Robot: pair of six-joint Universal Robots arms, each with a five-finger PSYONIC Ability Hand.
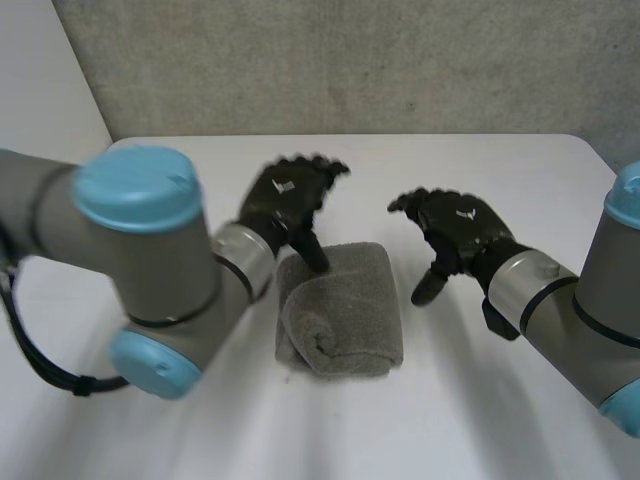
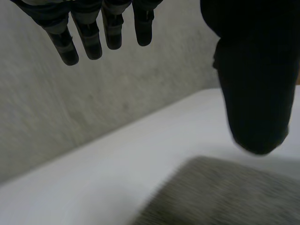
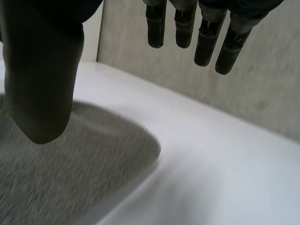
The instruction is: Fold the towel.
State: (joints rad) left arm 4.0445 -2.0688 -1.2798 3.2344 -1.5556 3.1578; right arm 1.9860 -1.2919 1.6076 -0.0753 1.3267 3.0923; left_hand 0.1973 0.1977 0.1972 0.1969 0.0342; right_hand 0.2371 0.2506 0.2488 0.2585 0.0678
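Note:
A grey towel [image 1: 342,308] lies folded into a thick bundle in the middle of the white table [image 1: 500,180]. My left hand [image 1: 285,200] hovers at the bundle's far left corner, fingers straight, thumb pointing down toward the cloth. In the left wrist view its fingers [image 2: 89,37] are spread above the table and the towel [image 2: 225,197] lies below the thumb. My right hand [image 1: 455,225] is open just right of the bundle and holds nothing. From the right wrist, the towel [image 3: 70,173] lies under the thumb, with the fingers [image 3: 206,33] straight above bare table.
A grey concrete wall [image 1: 350,60] runs behind the table's far edge. My left arm's big joint [image 1: 140,260] stands close in front at the left, and the right arm [image 1: 580,310] comes in from the right.

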